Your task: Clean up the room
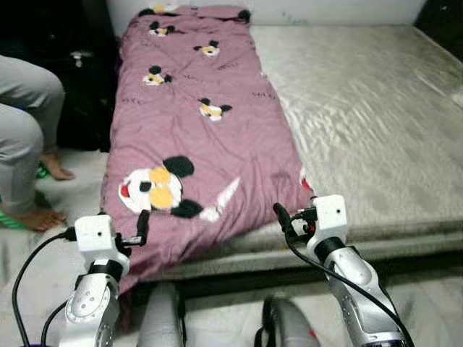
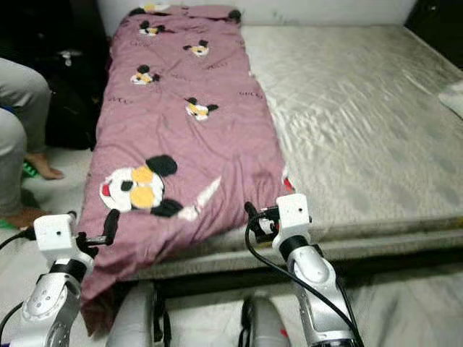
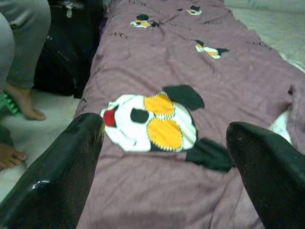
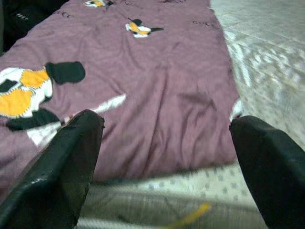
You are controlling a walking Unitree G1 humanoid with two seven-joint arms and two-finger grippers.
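Before the purple quilt (image 1: pixel 195 137), left claw (image 3: pixel 162 157) and right claw (image 4: pixel 167 152) hover released.

Mauve cartoon-print blanket (image 1: pixel 195 137) spread lengthwise along bed's (image 1: pixel 362 123) left side (corner overhanging).

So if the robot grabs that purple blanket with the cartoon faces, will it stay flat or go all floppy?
Probably floppy: the blanket shows wrinkles and its near edge already droops over the mattress. It looks thin, so likely light. Lifted by a corner, the rest would probably sag and drag.
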